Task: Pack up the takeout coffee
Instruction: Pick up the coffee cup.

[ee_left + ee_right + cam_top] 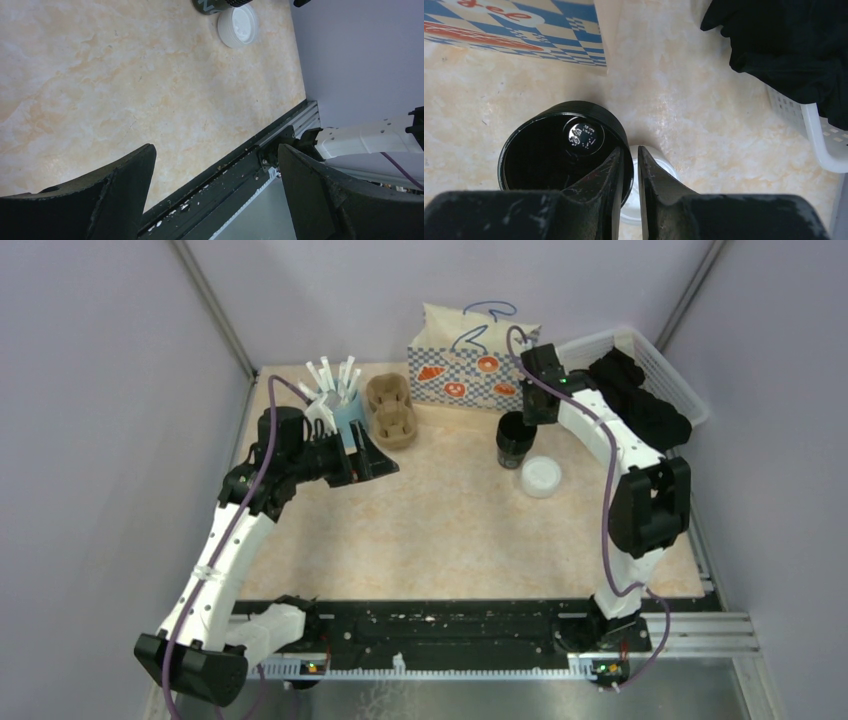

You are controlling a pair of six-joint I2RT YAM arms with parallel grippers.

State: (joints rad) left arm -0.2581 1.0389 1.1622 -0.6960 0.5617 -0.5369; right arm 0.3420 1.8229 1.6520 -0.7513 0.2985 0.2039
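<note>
At 1 o'clock on the bench (450, 530), right hand (630, 162) pinched the black cup (549, 145) by its rim; white lid (541, 476) lay at its 5 o'clock. Left hand (215, 165) stood wide open.

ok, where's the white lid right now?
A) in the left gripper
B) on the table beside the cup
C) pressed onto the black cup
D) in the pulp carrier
B: the white lid lies flat on the table right next to the black cup, which stands open with no lid on it.
</note>
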